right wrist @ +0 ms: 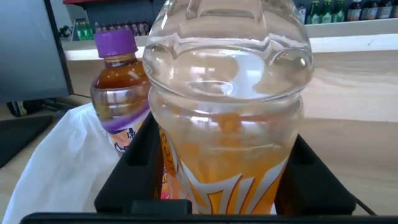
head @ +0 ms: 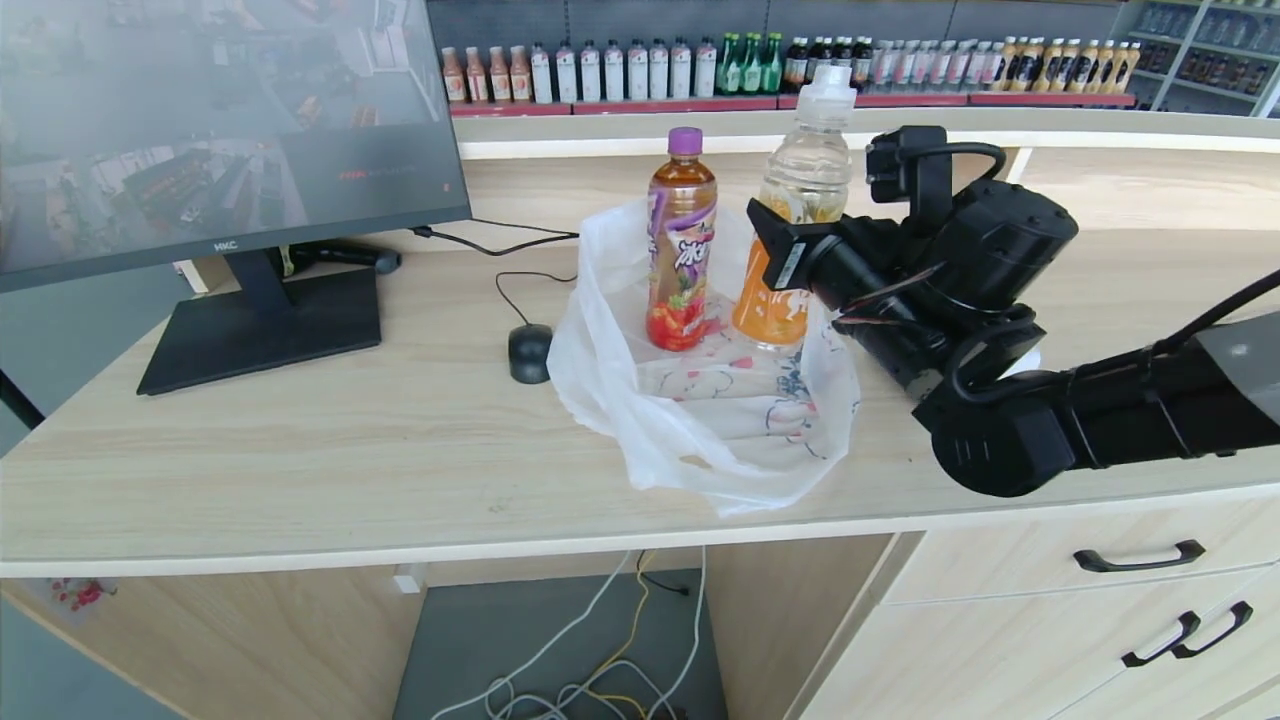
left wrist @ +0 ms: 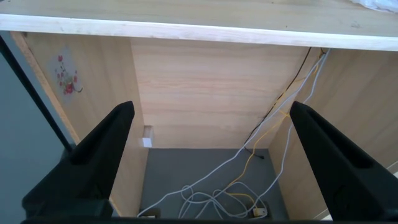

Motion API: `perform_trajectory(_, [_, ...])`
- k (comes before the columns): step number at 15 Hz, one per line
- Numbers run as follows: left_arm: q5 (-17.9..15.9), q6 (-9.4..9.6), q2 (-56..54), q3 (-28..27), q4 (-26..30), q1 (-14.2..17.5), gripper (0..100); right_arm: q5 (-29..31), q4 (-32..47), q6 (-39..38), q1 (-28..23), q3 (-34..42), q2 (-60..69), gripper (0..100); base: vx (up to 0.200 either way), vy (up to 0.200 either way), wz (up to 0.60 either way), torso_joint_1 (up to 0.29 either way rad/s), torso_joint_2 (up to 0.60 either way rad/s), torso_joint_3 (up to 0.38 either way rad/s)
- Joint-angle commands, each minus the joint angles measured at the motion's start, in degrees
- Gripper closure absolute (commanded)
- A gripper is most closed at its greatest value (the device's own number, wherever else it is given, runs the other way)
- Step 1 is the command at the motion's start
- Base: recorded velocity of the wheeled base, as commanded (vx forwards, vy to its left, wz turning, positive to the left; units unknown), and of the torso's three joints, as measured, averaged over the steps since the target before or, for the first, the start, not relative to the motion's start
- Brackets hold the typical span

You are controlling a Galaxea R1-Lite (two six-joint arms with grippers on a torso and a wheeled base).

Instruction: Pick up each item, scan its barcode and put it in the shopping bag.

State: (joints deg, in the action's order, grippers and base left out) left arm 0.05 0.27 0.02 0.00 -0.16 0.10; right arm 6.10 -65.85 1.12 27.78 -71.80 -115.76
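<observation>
**Right gripper (head: 790,258) clamped on the orange bottle (head: 805,170) at the bag**

From the head view, your right arm reaches in across the counter (head: 300,450). It grips the bottle at mid-height, upright, in the mouth of the shopping bag (head: 700,440) and just beside the tea bottle (head: 681,240). You cannot tell whether its base is resting yet.

The left wrist view has your left gripper (left wrist: 211,109) spread wide and holding nothing, in front of the counter edge and above the cables (left wrist: 211,193).

In the right wrist view, the jaws press both sides of the label.

Let go with the base unsupported and the bottle could tip into its neighbour. Loose bag film could also snag a jaw as you back out and drag both bottles over.
</observation>
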Motion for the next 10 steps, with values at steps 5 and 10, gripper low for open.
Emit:
perform_trajectory(5, [0.0, 0.00, 0.0, 0.0, 0.0, 0.0, 0, -0.2, -0.5, 0.8, -1.2, -0.1, -3.8, 100, 0.000, 0.000, 0.00, 0.000, 0.00, 0.000])
perform_trajectory(10, [0.0, 0.00, 0.0, 0.0, 0.0, 0.0, 0, -0.3, -0.8, 0.7, -1.0, 0.1, -4.6, 100, 0.000, 0.000, 0.00, 0.000, 0.00, 0.000])
